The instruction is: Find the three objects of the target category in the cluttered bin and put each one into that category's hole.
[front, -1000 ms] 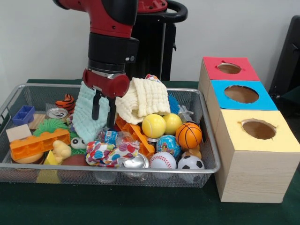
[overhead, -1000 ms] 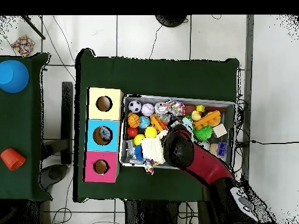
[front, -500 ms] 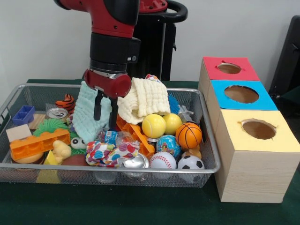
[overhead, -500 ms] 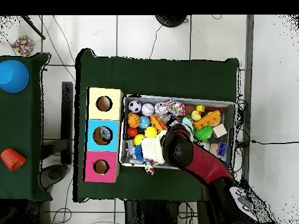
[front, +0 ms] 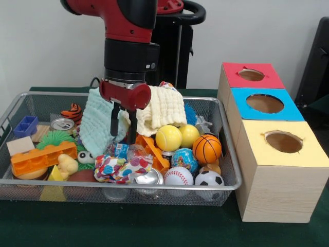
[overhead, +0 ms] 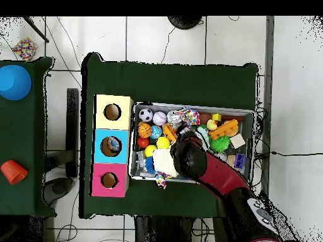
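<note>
My gripper (front: pixel 123 135) hangs open over the middle of the wire mesh bin (front: pixel 229 154), nothing between its fingers. Its fingertips reach down in front of a mint green cloth (front: pixel 95 128) and beside a cream cloth (front: pixel 159 107), just above a clear plastic packet. To the right in the bin lie a yellow tennis ball (front: pixel 168 138), a basketball (front: pixel 207 148), a globe ball (front: pixel 184 158), a baseball (front: pixel 178 176) and a soccer ball (front: pixel 209 179). In the overhead view the arm (overhead: pixel 192 162) hides the gripper.
Right of the bin stands a row of boxes, each with a round hole: red (front: pixel 251 75), blue (front: pixel 264 103), yellow (front: pixel 284 142). The bin's left half holds an orange block (front: pixel 43 157), a blue brick (front: pixel 25 125), cans (front: pixel 62 124) and a spotted bag (front: pixel 121 167).
The gripper has shifted to the right across the mint cloth toward the cream cloth, still open. Nothing in the bin has moved.
</note>
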Motion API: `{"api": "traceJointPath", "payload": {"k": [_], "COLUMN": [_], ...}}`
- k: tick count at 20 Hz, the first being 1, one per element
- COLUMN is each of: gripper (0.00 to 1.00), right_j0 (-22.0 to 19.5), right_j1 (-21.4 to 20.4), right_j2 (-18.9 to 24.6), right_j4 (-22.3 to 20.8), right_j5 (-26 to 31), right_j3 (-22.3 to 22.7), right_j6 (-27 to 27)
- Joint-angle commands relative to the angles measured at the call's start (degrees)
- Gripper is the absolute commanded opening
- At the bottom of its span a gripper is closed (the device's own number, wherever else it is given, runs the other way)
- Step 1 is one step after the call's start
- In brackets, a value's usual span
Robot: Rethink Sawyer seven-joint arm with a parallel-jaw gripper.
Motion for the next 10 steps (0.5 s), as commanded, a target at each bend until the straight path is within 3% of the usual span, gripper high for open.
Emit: {"api": "traceJointPath", "payload": {"k": [1, 10], "gripper": [1.0, 1.0], "right_j0": [-3.3, -3.5], "right_j1": [2.3, 3.2], "right_j2": [8.4, 8.1], "right_j4": [-2.3, -2.9], "right_j5": [-2.8, -3.5], "right_j3": [1.5, 1.1], "right_j6": [9.7, 8.8]}}
